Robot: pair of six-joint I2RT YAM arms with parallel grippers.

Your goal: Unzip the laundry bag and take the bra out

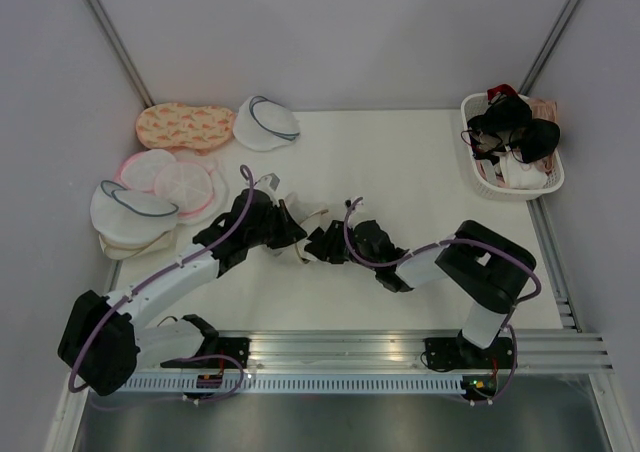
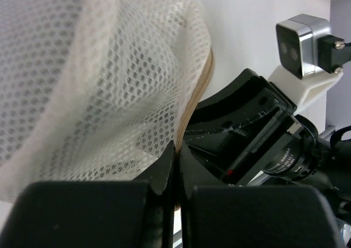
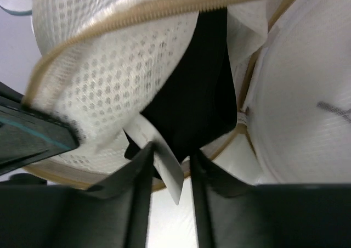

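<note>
One table (image 1: 420,172): white, both arms meeting at its middle.
Laundry bag (image 3: 109,78): mid-table between the arms, tan zipper rim gaping.
Bra (image 3: 197,94): black, hanging out of the bag's opening.
Left gripper (image 2: 176,165): pressed together, pinching the bag's rim.
Right gripper (image 3: 171,155): fingers flank the bra's white tag (image 3: 167,168); cannot tell if gripping.

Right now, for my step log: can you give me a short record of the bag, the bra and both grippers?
laundry bag: unzipped, its tan-rimmed mouth gaping
bra: black, partly out through the opening
white tag: hangs from the bra's lower edge
left gripper: shut on the laundry bag's rim
right gripper: open, one finger on each side of the white tag
step left: bra not yet clear of the bag
</note>
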